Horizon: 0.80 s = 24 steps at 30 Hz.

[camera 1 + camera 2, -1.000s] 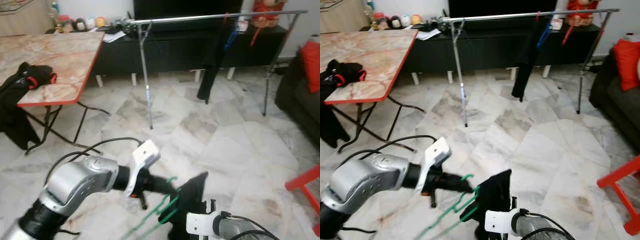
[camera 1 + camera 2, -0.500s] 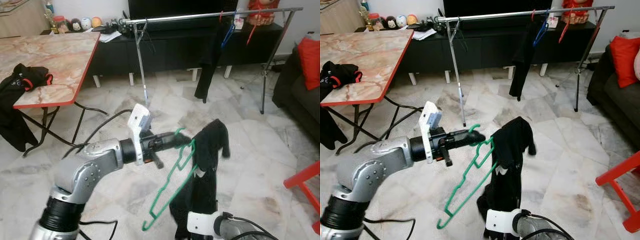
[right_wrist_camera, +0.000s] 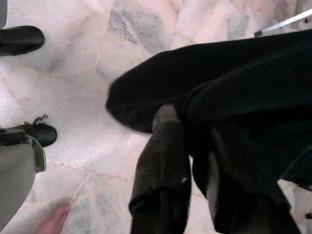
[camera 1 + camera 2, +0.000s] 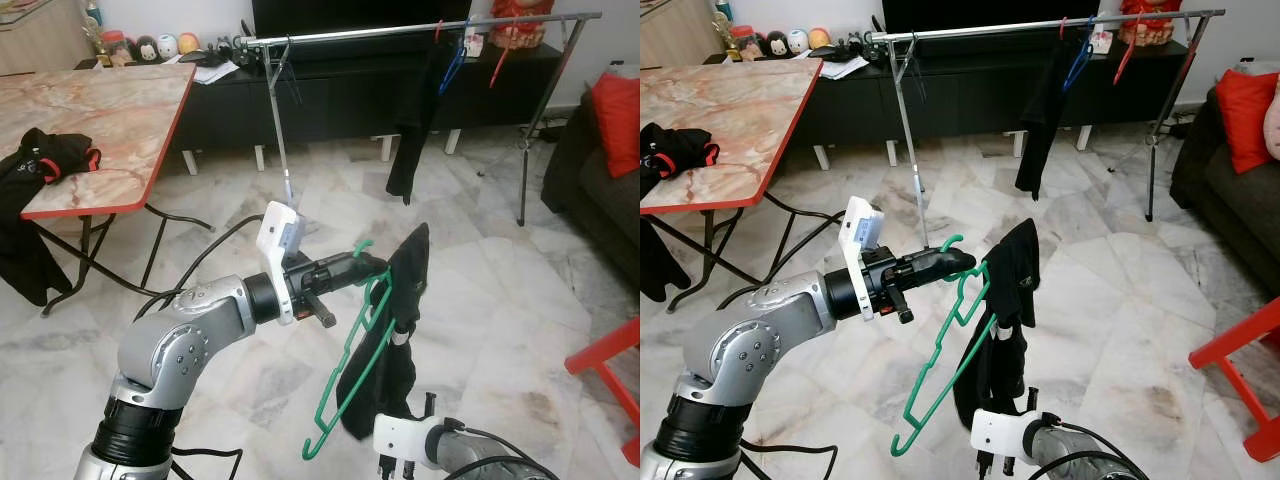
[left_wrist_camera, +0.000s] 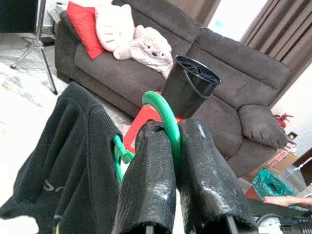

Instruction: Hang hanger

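Note:
My left gripper (image 4: 374, 266) is held out at mid height, shut on the hook of a green plastic hanger (image 4: 355, 370), which hangs down tilted below it. In the left wrist view, the green hook (image 5: 165, 109) sits pinched between the two black fingers. A black garment (image 4: 405, 300) is draped over the hanger's upper end and hangs to its right. My right gripper (image 3: 192, 127) is under the garment, open, not holding the cloth (image 3: 234, 83). The metal clothes rail (image 4: 400, 30) stands at the back, with a black garment and blue and red hangers on it.
A marble-top table with a red edge (image 4: 90, 110) stands on the left, with dark clothes (image 4: 50, 160) over its corner. A dark sofa with a red cushion (image 4: 622, 120) is at the right, with a red stool (image 4: 610, 360) in front of it. A person's shoe (image 3: 19, 39) is on the floor.
My left arm has lifted the hanger a little higher. The black garment rose with it and now hangs straighter.

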### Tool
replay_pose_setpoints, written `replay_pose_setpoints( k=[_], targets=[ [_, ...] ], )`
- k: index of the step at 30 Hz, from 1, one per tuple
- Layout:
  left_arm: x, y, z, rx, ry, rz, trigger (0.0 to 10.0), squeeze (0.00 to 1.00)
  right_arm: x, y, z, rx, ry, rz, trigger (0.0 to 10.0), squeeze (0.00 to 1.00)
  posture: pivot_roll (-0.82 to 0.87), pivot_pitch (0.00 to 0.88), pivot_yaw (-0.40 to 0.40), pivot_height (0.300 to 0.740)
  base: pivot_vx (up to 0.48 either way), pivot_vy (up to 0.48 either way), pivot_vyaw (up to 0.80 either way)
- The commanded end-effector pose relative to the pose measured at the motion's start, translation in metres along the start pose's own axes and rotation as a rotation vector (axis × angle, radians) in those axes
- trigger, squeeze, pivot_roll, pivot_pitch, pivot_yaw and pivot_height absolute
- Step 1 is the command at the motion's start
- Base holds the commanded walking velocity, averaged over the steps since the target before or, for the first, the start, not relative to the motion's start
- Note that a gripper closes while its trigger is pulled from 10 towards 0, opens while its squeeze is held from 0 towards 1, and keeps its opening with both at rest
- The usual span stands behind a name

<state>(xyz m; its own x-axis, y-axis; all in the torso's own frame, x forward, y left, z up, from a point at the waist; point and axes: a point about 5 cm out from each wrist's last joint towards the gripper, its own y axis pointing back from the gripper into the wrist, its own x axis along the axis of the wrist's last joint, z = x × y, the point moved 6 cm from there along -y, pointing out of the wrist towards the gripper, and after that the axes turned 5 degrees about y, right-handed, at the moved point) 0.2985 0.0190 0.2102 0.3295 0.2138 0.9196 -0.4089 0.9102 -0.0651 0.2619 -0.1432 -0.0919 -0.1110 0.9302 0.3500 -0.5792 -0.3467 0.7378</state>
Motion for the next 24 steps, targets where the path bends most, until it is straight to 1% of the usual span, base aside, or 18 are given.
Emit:
replay_pose_setpoints(
  k=[1,9,12,13,14,15,16,19,22,24],
  targets=[
    [0.012,0.0,0.007,-0.026,-0.047,0.056,10.0,0.0,-0.001,0.0,-0.004,0.015,-0.011,-0.004,10.0,1.0,0.04,0.0,0.008,0.74,0.0,0.0,0.0],
    [0.009,-0.001,0.008,-0.024,-0.061,0.047,10.0,0.0,0.0,-0.001,-0.001,0.005,-0.015,0.003,10.0,1.0,0.03,0.0,0.007,0.74,0.0,0.0,0.0],
    [0.009,-0.002,0.009,-0.027,-0.061,0.049,10.0,0.0,-0.001,0.0,0.005,-0.027,-0.018,-0.003,10.0,1.0,0.03,0.0,0.007,0.74,0.0,0.0,0.0],
    [0.01,-0.002,0.009,-0.026,-0.059,0.052,10.0,0.0,-0.001,0.0,0.015,-0.085,-0.029,-0.001,10.0,1.0,0.03,0.0,0.007,0.74,0.0,0.0,0.0],
    [0.01,-0.002,0.009,-0.025,-0.057,0.057,10.0,0.0,0.0,0.002,0.035,-0.192,-0.069,0.003,10.0,1.0,0.03,0.004,0.007,0.74,0.0,0.0,0.0],
    [0.01,-0.002,0.009,-0.025,-0.058,0.057,10.0,0.0,0.0,0.005,0.051,-0.277,-0.095,0.007,10.0,1.0,0.03,0.004,0.007,0.74,0.0,0.0,0.0],
    [0.01,-0.002,0.009,-0.024,-0.058,0.056,10.0,0.0,0.0,0.007,0.063,-0.331,-0.102,0.008,10.0,1.0,0.03,0.004,0.007,0.74,0.0,0.0,0.0],
    [0.009,-0.001,0.009,-0.025,-0.058,0.052,10.0,0.0,0.003,0.013,0.081,-0.406,-0.096,0.028,10.0,1.0,0.03,0.008,0.007,0.74,0.0,0.0,0.0],
    [0.008,-0.001,0.008,-0.024,-0.06,0.049,10.0,0.0,0.005,0.015,0.083,-0.421,-0.098,0.04,10.0,1.0,0.03,0.008,0.007,0.74,0.0,0.0,0.0],
    [0.008,0.0,0.007,-0.021,-0.061,0.047,10.0,0.0,0.008,0.017,0.078,-0.411,-0.101,0.06,10.0,1.0,0.03,0.008,0.007,0.74,0.0,0.0,0.0]
  ],
)
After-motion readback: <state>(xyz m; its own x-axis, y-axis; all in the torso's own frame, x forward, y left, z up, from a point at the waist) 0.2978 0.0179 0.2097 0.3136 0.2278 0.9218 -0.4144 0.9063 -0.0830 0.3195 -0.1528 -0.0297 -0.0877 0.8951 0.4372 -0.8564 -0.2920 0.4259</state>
